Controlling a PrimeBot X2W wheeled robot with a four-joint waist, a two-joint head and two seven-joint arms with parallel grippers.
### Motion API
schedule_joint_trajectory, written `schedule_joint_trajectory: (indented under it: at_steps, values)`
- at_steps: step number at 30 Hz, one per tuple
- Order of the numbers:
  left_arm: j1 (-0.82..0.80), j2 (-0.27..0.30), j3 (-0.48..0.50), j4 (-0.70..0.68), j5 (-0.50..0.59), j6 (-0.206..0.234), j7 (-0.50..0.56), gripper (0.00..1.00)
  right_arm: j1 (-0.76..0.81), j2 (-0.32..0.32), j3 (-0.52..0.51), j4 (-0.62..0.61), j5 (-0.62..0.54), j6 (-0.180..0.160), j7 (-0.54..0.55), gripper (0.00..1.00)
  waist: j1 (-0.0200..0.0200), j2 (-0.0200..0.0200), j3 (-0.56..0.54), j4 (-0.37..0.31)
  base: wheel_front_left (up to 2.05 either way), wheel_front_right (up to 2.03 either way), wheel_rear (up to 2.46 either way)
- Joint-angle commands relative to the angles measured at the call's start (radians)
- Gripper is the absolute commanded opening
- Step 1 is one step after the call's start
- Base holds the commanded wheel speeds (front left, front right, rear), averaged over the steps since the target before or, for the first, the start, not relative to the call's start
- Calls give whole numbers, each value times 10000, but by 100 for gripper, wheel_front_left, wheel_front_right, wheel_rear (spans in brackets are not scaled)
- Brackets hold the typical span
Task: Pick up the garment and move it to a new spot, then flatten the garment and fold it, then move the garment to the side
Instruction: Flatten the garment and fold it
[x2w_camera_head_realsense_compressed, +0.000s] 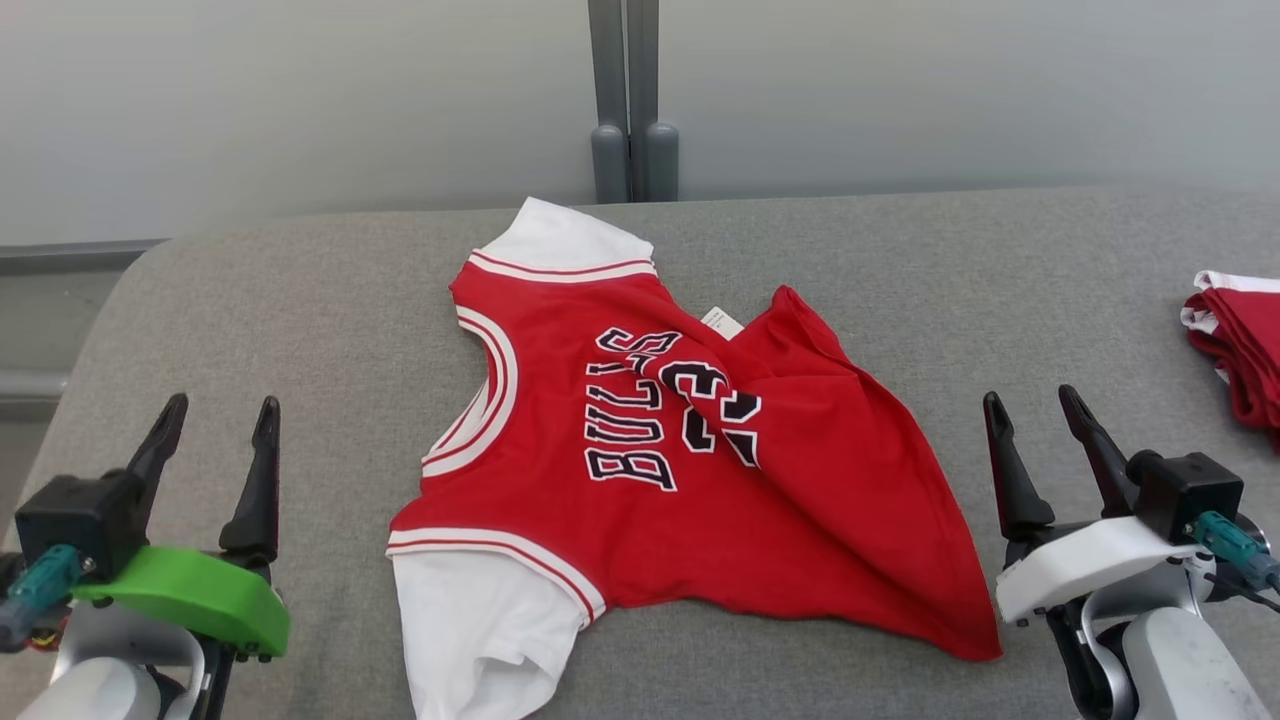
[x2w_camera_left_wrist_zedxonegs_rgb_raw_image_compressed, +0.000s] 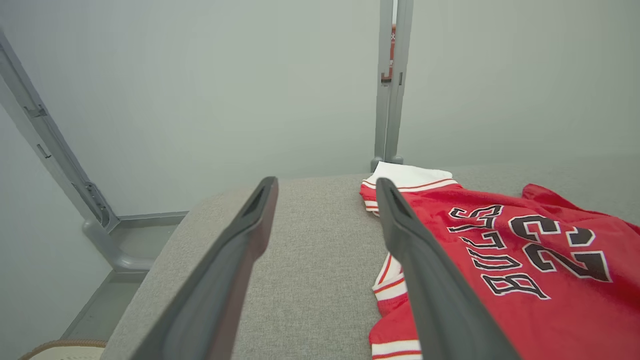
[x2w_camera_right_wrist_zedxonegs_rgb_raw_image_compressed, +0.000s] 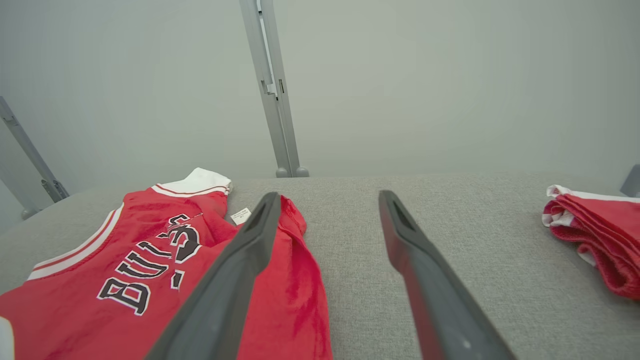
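Pale grey panelled wall (x2w_camera_head_realsense_compressed: 300, 100): stands behind the work surface, with a grey metal post (x2w_camera_head_realsense_compressed: 632, 100) at its centre seam.

Grey woven-fabric table top (x2w_camera_head_realsense_compressed: 300, 300): carries all items.

Red short-sleeved basketball jersey with white sleeves and black "BULLS" lettering (x2w_camera_head_realsense_compressed: 700, 540): lies on the middle of the table between the two grippers, collar opening toward the left. One white sleeve points to the far edge, the other to the near edge. The right-hand part is folded over, crossing the number; not flat.

Folded red-and-white garment (x2w_camera_head_realsense_compressed: 1240, 340): at the right edge, well apart from the jersey.

Left gripper (x2w_camera_head_realsense_compressed: 223, 402): fingers spread, holding nothing, left of the jersey and clear of it.

Right gripper (x2w_camera_head_realsense_compressed: 1030, 395): fingers spread, holding nothing, near the jersey's right hem, not touching.

Small white label (x2w_camera_head_realsense_compressed: 722, 322): exposed at the fold's far end.
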Motion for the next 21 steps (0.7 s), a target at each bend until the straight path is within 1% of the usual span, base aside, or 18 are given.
schedule_joint_trajectory:
  at_steps: [1,3,6,8,10,12,13,15,17,21]
  values:
    - [314,-145,111,141,-89,161,-312,100,243,-14,-44,-55,36,1,-73,100,0,0,-194,-77,0,0,0]
    - [566,-495,108,328,-69,262,-646,100,365,-5,-83,-90,77,1,-130,100,0,0,-243,-81,0,0,0]
    - [881,-1148,193,828,50,97,-1033,100,625,81,-192,-131,148,1,-301,100,0,0,-298,-64,0,0,0]
    - [1090,-1568,424,1213,278,19,-1147,100,813,162,-245,-168,274,1,-418,100,0,0,-338,-80,0,0,0]
    - [1223,-2093,1023,1264,829,-100,-1186,100,1004,171,-208,-217,348,1,-531,100,0,0,-363,-85,0,0,0]
    - [1653,-2705,1784,1108,1354,-380,-1168,100,1172,94,-147,-304,438,1,-635,100,0,0,-422,-102,0,0,0]
    - [2019,-2987,2113,1094,1557,-650,-1161,100,1285,41,-124,-320,479,1,-651,100,0,0,-448,-115,0,0,0]
    - [2322,-3391,2761,1061,2040,-1118,-1160,100,1409,18,-106,-344,556,1,-696,100,0,0,-483,-145,0,0,0]
    - [2666,-3795,3204,1092,2460,-1557,-1159,100,1462,-6,-60,-421,625,1,-716,100,0,0,-508,-194,0,0,0]
    - [3192,-4370,3869,1378,3077,-2226,-1156,100,1628,2,-44,-591,656,1,-701,100,0,0,-548,-285,0,0,0]
